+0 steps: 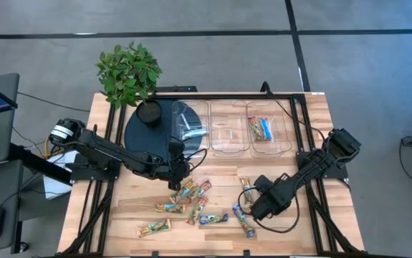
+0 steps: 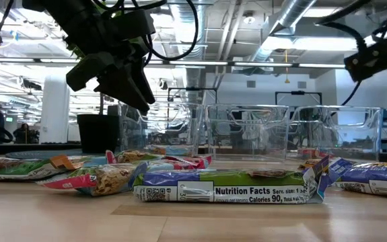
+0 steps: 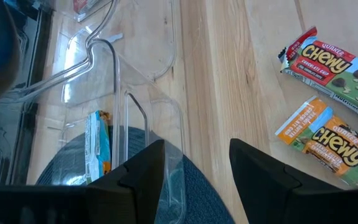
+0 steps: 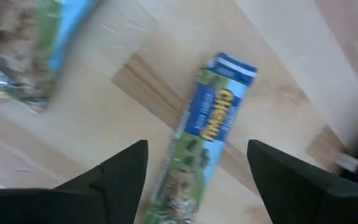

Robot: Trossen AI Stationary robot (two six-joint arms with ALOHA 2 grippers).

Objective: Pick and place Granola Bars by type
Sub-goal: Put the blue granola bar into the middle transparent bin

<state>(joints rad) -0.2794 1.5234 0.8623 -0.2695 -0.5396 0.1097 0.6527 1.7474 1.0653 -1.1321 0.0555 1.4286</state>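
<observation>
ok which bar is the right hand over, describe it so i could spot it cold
Start at the three clear bins along the table's far edge, then come down to the right hand, open above the wood. The bar lies lengthwise between its fingers. It has a blue end and a green middle, unlike the red and orange bars scattered further left.

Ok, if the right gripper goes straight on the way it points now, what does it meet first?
Most likely the blue-wrapped granola bar, lying on the table between the open fingers of the right gripper; depth is hard to judge.

Potted plant (image 1: 128, 72) & black cup (image 1: 148, 113) at table's (image 1: 313, 236) back-left; 3 clear bins (image 1: 228, 127) alongside.
</observation>
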